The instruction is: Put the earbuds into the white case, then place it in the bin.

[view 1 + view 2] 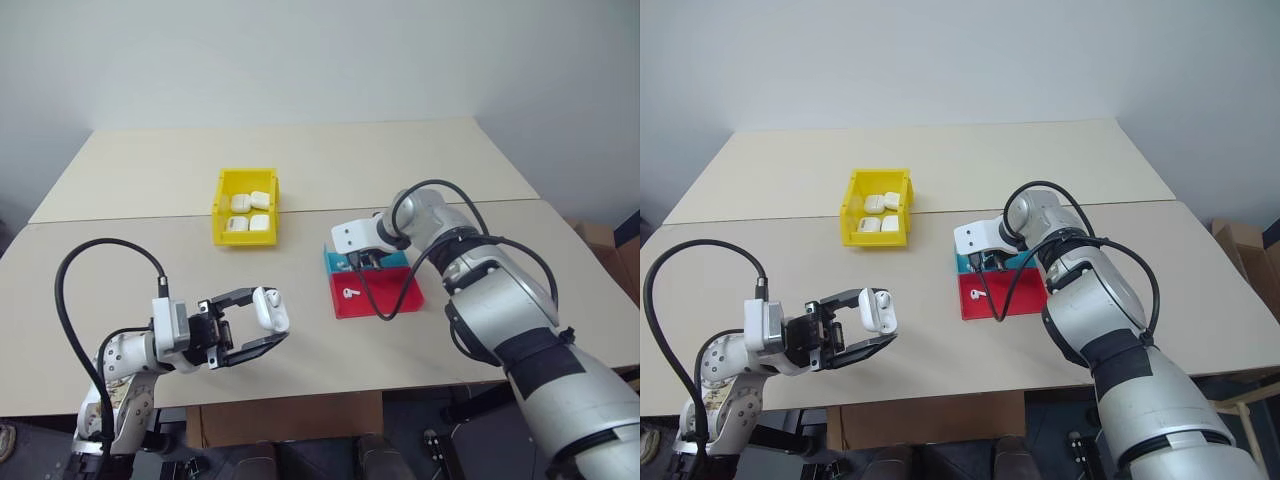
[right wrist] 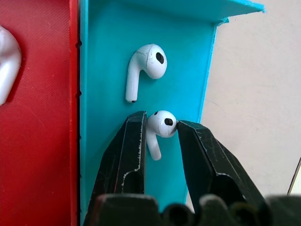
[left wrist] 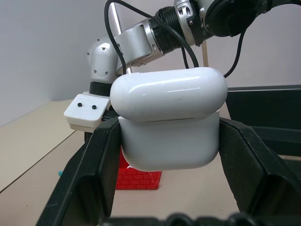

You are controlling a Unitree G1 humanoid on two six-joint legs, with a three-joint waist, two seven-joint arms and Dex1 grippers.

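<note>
here the right tool (image 2: 162,123) has its open fingers around 1 earbud (image 2: 161,126) (teal tray (image 2: 108,70)).

Right gripper (image 1: 357,262) hiding teal half of tray (image 1: 395,301) in head views. Earbud (image 2: 6,61) on red half being cut by picture edge. Case (image 3: 169,123) covering part of tray behind it.

Two pale beige tables (image 1: 300,170) stand pushed together, a seam running between them. Behind rises a plain white wall (image 1: 300,50). A cardboard box (image 1: 600,245) sits at the right.
</note>
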